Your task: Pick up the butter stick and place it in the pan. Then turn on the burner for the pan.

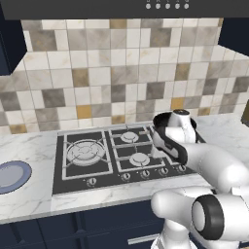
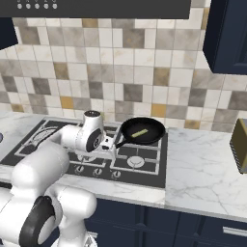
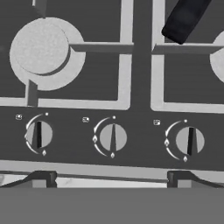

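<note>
The pan (image 2: 143, 131) sits on the back right grate of the cooktop (image 2: 29, 144), its short handle (image 2: 120, 142) running toward 7 o'clock in the right base view, and the butter stick (image 2: 140, 132) lies inside it near the centre as a thin pale bar. In the left base view the arm's wrist covers the right end of the cooktop, so the butter and part of the pan are hidden there. The burner under the pan cannot be made out in the right base view, since the pan covers it; only the front right burner (image 2: 134, 161) shows plainly below it. The gripper (image 3: 112, 181) hangs low over the front edge of the cooktop, facing the knob row. In the hand view its two fingertips (image 3: 41, 178) rise far apart at 7 and 5 o'clock with nothing between them, so the jaws stand spread. Three knobs show in that view: the left knob (image 3: 38, 134), the middle knob (image 3: 113, 138) and the right knob (image 3: 189, 141), each with a dark pointer set roughly upright. The small labels beside them are too blurred to read. The handle end appears at 1 o'clock in the hand view, cut off by the top edge. A round blue-grey plate (image 1: 10, 175) lies on the counter (image 1: 29, 204) at the left, cut by the left edge of the picture in the left base view.
</note>
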